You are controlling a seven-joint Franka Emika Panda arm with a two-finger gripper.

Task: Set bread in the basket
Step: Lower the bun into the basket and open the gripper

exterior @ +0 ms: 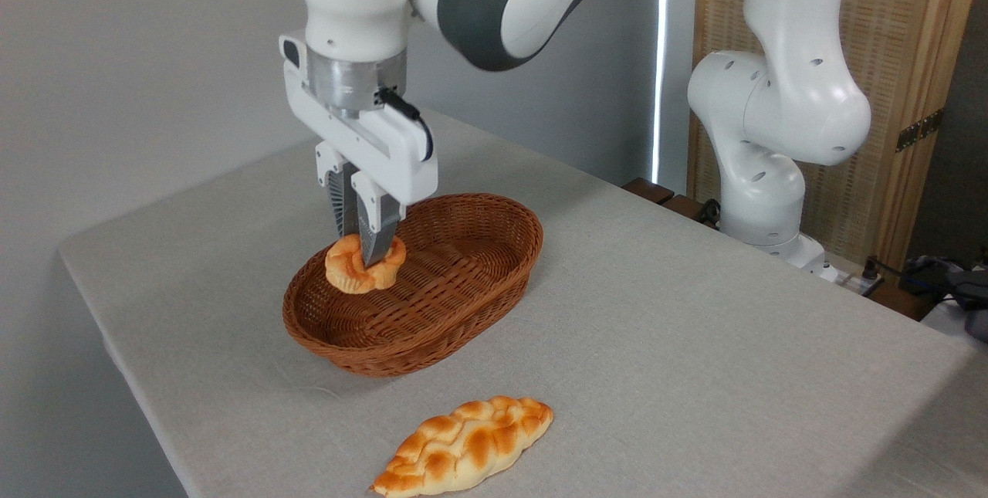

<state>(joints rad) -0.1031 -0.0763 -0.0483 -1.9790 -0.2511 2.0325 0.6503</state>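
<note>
The bread [351, 269], a small round golden-orange bun, hangs between my gripper's [363, 251] fingers, which are shut on it. It is held over the left half of the basket [478, 251], about level with the rim and above the woven floor. The reddish-brown oval wicker basket sits in the middle of the table. One finger [376, 235] crosses the front of the bun and hides part of it.
A longer braided loaf [467, 445] lies on the grey tablecloth near the front edge, in front of the basket. The arm's white base [760, 197] stands at the back right. The table's left edge [116, 343] runs well clear of the basket.
</note>
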